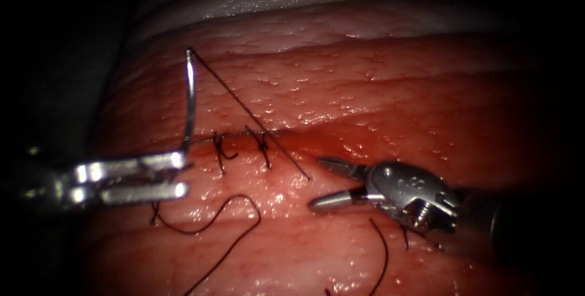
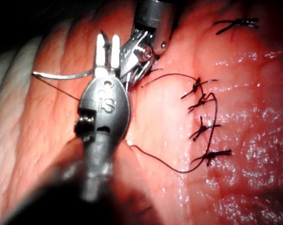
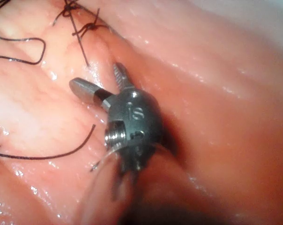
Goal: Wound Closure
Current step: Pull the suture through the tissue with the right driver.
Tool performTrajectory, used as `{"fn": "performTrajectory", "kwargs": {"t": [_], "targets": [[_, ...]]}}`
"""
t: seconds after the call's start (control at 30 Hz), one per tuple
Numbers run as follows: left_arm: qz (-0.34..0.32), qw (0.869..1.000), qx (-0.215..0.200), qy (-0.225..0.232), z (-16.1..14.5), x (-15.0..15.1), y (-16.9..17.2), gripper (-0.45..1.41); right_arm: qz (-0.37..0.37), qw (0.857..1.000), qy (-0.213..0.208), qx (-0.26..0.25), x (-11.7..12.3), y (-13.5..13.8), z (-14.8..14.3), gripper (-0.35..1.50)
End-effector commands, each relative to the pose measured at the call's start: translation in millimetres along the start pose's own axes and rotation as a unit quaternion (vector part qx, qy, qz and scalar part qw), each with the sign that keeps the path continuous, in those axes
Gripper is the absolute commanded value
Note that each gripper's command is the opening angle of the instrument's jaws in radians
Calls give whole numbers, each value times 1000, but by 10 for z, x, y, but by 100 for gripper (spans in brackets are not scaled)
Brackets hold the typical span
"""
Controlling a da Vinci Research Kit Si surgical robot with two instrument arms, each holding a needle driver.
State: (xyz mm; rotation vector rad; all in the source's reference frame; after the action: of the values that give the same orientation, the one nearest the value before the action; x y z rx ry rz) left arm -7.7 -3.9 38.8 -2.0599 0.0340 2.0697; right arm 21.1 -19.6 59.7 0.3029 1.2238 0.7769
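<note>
Glistening tissue [image 1: 378, 89] carries the cut [image 1: 286, 133], two stitches at its left end. Endoscope view: left tool [image 1: 180, 175] grips the needle [image 1: 191, 98] near one end, the curve standing free above the tissue, clear of it; thread [image 1: 256, 116] slants from its top to the right tool [image 1: 314, 181], jaws wide, holding nothing. A firm hold should keep the needle from swivelling. Left wrist view: five knots [image 2: 203, 129] show. Right wrist view: open jaws hover just over tissue; where the thread enters is hard to make out

Wet tissue, bright steel

The tissue [image 1: 365, 89] glistens, pebbled; beside its cut, the needle [image 1: 191, 98] is polished metal, the thread [image 1: 244, 104] dark, matt.
</note>
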Motion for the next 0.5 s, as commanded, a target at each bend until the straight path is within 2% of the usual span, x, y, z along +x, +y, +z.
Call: {"fn": "performTrajectory", "kwargs": {"t": [0.03, 0.17, 0.4, 0.43, 0.5], "targets": [[4, 1000, -9, 0, 8, -9, 4, -45, -8, 1000, 6, 0, 11, 2, 7, 131], [14, 1000, -23, 9, 13, -18, 21, -45, -14, 1000, 6, -2, 30, -2, 8, 131], [17, 999, -32, 19, 12, -13, 29, -45, -20, 1000, -2, -5, 26, -9, 18, 133], [17, 999, -34, 21, 11, -12, 29, -45, -21, 1000, -5, -5, 25, -11, 19, 131], [17, 999, -35, 21, 9, -11, 29, -45, -29, 999, -25, -3, 16, -16, 23, 109]]}}
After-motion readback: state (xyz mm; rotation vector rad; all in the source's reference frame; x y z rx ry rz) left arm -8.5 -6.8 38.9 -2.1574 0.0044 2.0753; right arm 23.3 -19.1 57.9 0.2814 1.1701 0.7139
